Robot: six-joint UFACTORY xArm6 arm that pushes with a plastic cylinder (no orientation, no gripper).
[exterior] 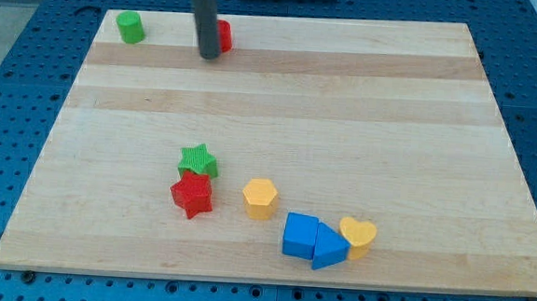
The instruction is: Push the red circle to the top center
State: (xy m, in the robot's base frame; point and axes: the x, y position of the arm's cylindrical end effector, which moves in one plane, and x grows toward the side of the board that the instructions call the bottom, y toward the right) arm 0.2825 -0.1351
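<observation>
While the dark straight rod comes down from the view's top, my tip (208, 57) sits on the pale wooden worktop (345, 118) near its top edge, left of the middle. I have no fingers at all, only this rod, so nothing is clenched or held. Right behind the rod, on its right side, is the small red round block (224, 36). My tip looks like it is touching that red circle, or is just beside it (the rod hides part of the block, so I cannot tell for sure). So the red circle is close to the top edge, a bit left of the top center. Further left, near the top left corner, stands a little green round block (130, 26), well apart from my tip. Down low on the worktop are the other blocks, all far from my tip. A green star-shaped block (198, 158) sits just above a red star-shaped block (192, 195), and the two touch. To their right is a yellow six-sided block (259, 198). Further right and lower are a blue square-looking block (300, 235) and a blue three-sided block (330, 249), touching each other. A yellow heart-shaped block (359, 235) is pressed against the blue three-sided one on its right. Around the worktop is a blue board full of little holes (20, 89).
</observation>
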